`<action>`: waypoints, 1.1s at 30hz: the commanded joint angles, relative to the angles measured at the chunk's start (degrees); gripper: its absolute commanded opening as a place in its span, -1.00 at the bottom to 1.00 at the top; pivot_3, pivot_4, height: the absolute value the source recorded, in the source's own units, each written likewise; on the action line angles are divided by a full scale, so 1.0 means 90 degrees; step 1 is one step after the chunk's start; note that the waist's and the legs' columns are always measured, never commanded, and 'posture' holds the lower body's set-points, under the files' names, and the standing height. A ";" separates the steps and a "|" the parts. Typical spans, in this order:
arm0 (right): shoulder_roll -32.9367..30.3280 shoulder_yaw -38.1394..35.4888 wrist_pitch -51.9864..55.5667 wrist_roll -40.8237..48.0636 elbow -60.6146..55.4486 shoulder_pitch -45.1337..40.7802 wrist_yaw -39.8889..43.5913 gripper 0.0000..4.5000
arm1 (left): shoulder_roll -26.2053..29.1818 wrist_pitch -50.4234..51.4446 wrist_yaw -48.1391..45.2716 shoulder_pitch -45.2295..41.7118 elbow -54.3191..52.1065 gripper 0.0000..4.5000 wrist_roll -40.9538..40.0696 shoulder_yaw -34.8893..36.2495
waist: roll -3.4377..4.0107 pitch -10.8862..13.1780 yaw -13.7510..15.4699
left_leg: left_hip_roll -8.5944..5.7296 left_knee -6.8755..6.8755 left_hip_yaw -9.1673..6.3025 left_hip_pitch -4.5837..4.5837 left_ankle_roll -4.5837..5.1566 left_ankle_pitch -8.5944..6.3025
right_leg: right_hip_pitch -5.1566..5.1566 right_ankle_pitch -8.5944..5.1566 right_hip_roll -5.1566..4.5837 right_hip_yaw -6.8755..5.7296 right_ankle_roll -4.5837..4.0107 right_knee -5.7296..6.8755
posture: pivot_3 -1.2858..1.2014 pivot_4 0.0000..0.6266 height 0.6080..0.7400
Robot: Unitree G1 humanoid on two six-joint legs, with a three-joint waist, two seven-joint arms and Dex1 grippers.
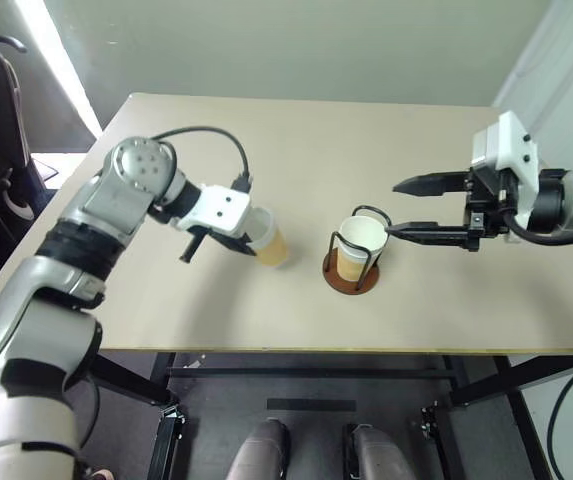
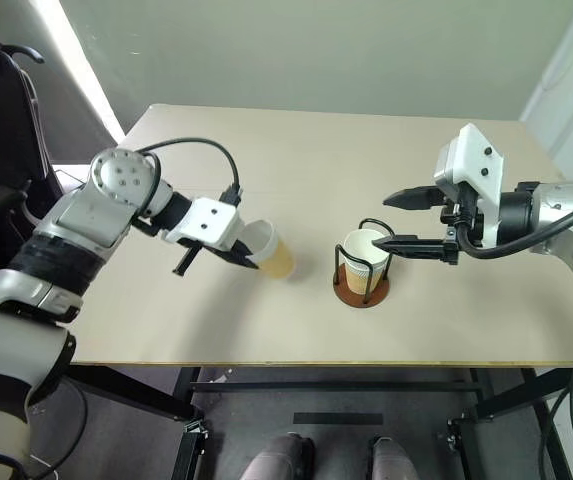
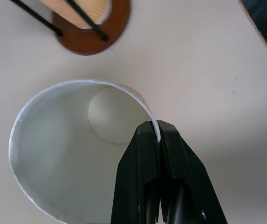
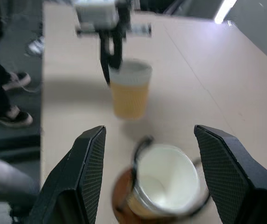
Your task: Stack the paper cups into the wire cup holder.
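The left gripper (image 3: 157, 133) has a paper cup (image 1: 269, 240) pinched by its rim, one finger inside the wall and one outside, jaws clenched tight on the thin paper. The cup looks to hang tilted, mouth leaning back toward the arm, over the table (image 1: 296, 140) a little to the left of the wire cup holder (image 1: 353, 262).

The holder stands near the table's middle with at least one cup (image 1: 360, 240) already seated between its black wire loops. So this seems to be the carry step: a cup picked up and on its way to the stack.

The right gripper (image 1: 413, 209) hovers just right of the holder, jaws released and spread wide with nothing between them; from its wrist the seated cup sits below and between the two fingers.

Next, I'd judge, the held cup must travel right, come upright over the holder, and drop base-first into the seated cup without snagging the wires.
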 commanded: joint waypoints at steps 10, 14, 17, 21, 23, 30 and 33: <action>-0.0025 0.0235 -0.0437 -0.0390 0.0244 -0.0186 0.0635 0.34 | -0.1241 0.0233 -0.0191 -0.1688 0.1572 -0.99 0.0066 0.1324 | 0.0000 0.0000 -0.0009 | 0.0001 -0.0009 0.0009 -0.0012 0.0011 -0.0010 | -0.0002 0.0029 0.0000 0.0002 0.0053 -0.0030 | 0.03 -0.52 1.00; -0.0044 0.0059 -0.0244 -0.0205 -0.0061 -0.0034 0.0578 0.34 | -0.1576 0.0497 -0.0191 -0.1854 0.1546 -0.99 -0.0051 0.1541 | 0.0000 0.0001 0.0009 | 0.0002 -0.0007 0.0005 -0.0017 0.0011 -0.0011 | -0.0004 0.0030 0.0000 0.0002 0.0057 -0.0033 | 0.03 -0.52 1.00; -0.0042 -0.0048 -0.0171 -0.0158 -0.0235 0.0097 0.0430 0.34 | -0.1767 0.0558 -0.0191 -0.1932 0.1582 -0.99 -0.0068 0.1593 | 0.0000 0.0001 0.0026 | 0.0001 0.0001 0.0006 -0.0022 0.0012 -0.0011 | -0.0003 0.0032 -0.0002 0.0001 0.0060 -0.0033 | 0.03 -0.52 1.00; -0.0130 -0.0165 -0.0152 -0.0187 -0.0272 0.0218 0.0350 0.34 | -0.1927 0.0651 -0.0191 -0.1924 0.1550 -0.99 -0.0183 0.1498 | 0.0000 0.0000 0.0026 | -0.0002 0.0013 0.0013 -0.0020 0.0017 -0.0015 | 0.0000 0.0037 -0.0002 0.0007 0.0068 -0.0031 | 0.03 -0.52 1.00; -0.0168 -0.0214 -0.0144 -0.0199 -0.0272 0.0253 0.0339 0.34 | -0.1960 0.0666 -0.0191 -0.1892 0.1492 -0.99 -0.0257 0.1389 | 0.0001 0.0001 0.0027 | -0.0001 0.0019 0.0009 -0.0021 0.0019 -0.0014 | 0.0002 0.0041 -0.0005 0.0008 0.0075 -0.0031 | 0.03 -0.52 1.00; -0.0745 -0.0306 -0.0529 -0.0621 0.0352 0.0358 0.0573 0.34 | -0.1892 0.0807 -0.0191 -0.1857 0.1140 -0.99 -0.0874 0.0418 | 0.0000 0.0001 0.0049 | -0.0011 0.0024 0.0016 -0.0017 0.0024 -0.0014 | 0.0009 0.0044 -0.0006 0.0008 0.0080 -0.0030 | 0.03 -0.52 1.00; -0.0946 -0.0236 -0.0731 -0.0809 0.0647 0.0332 0.0730 0.34 | -0.1881 0.0766 -0.0191 -0.1940 0.1161 -0.99 -0.1057 0.0147 | 0.0000 0.0001 0.0043 | -0.0012 0.0024 0.0017 -0.0018 0.0026 -0.0015 | 0.0008 0.0046 -0.0006 0.0009 0.0083 -0.0032 | 0.03 -0.52 1.00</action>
